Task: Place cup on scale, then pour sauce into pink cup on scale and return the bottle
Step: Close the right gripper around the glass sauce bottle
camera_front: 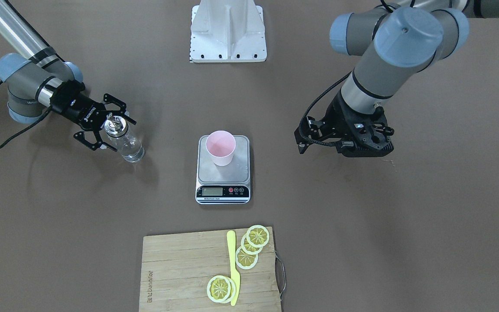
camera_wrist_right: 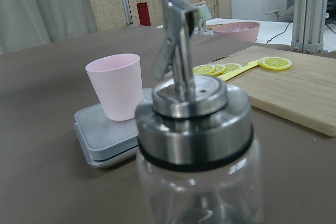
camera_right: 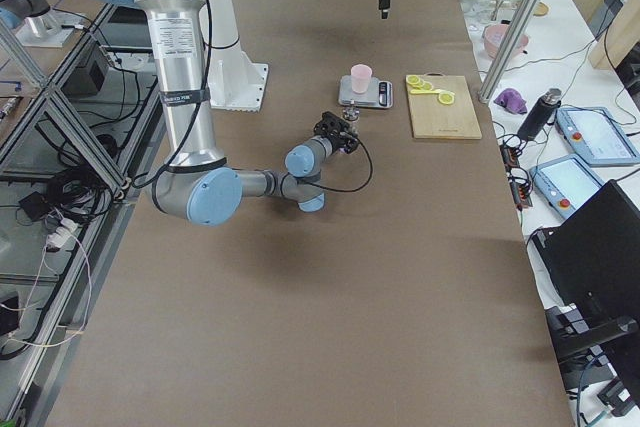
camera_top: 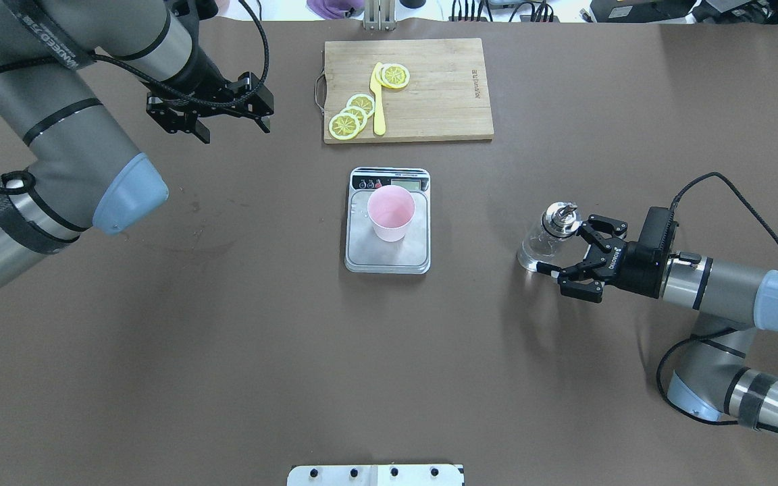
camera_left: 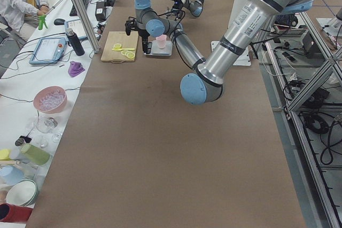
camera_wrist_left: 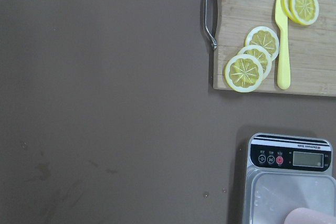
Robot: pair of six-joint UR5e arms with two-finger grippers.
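The pale pink cup stands upright on the steel platform of the small scale, also in the overhead view and right wrist view. The clear glass bottle with its silver pourer cap stands on the table to the scale's right; a little clear sauce sits at its bottom. My right gripper is open, its fingers on either side of the bottle's upper part. The bottle fills the right wrist view. My left gripper is open and empty, high above the table left of the board.
A wooden cutting board with lemon slices and a yellow knife lies beyond the scale. The robot's white base plate is at the near table edge. Brown table surface surrounds the scale.
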